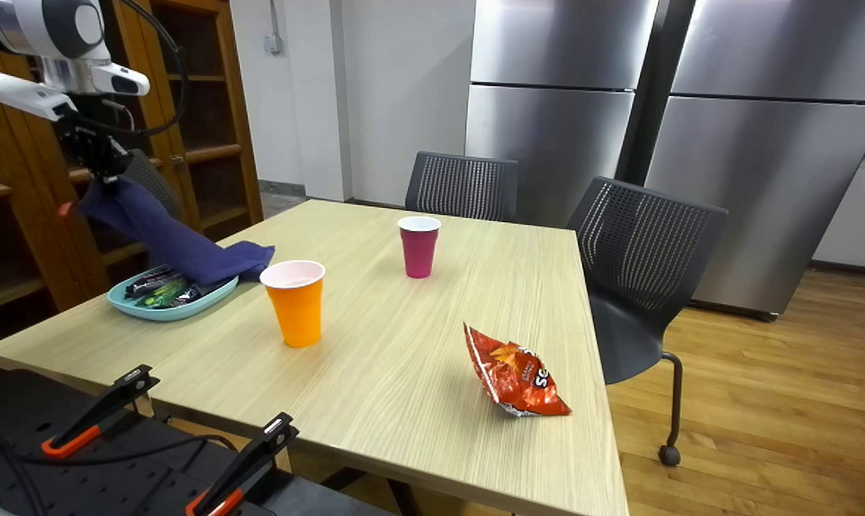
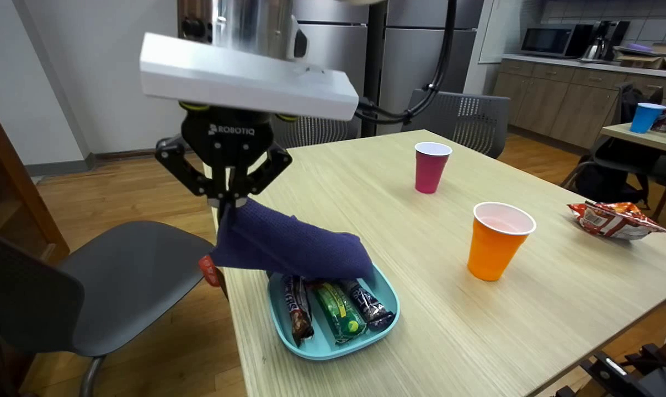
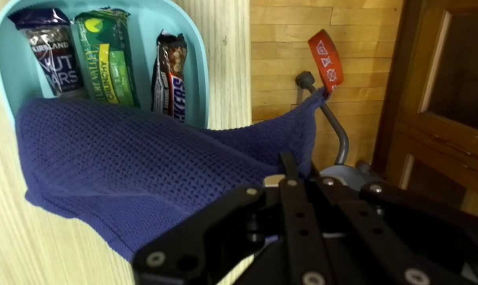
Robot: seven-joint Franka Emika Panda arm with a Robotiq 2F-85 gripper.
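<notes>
Standing tallest at the back, two steel fridges (image 1: 568,136), and in front of them the pale table (image 1: 389,373) with dark chairs (image 1: 643,251) about it. By the table's edge hangs the robot arm (image 1: 63,29). Now the purple cloth (image 2: 297,245): top end held up just beyond the tabletop, the rest sloping down across the light-blue tray (image 3: 145,43) and hiding part of it; whether the low end touches the table, I can't tell. And here's the gripper (image 2: 229,204), pointing down, jaws closed tight together with a pinch of that cloth caught between them. Away near another table edge, a crumpled red chip bag (image 1: 518,376) lies well apart. Both upright on the tabletop: the orange cup (image 2: 497,248), nearer the tray, and the dark pink cup (image 1: 419,251), farther off. Into the tray we go, side by side and partly hidden by the cloth: a nut bar (image 3: 54,55), a green granola bar (image 3: 108,59) in the middle, a chocolate bar (image 3: 170,75). Smallest of all, a red tag (image 3: 326,61) at the cloth's corner, beyond the table.
</notes>
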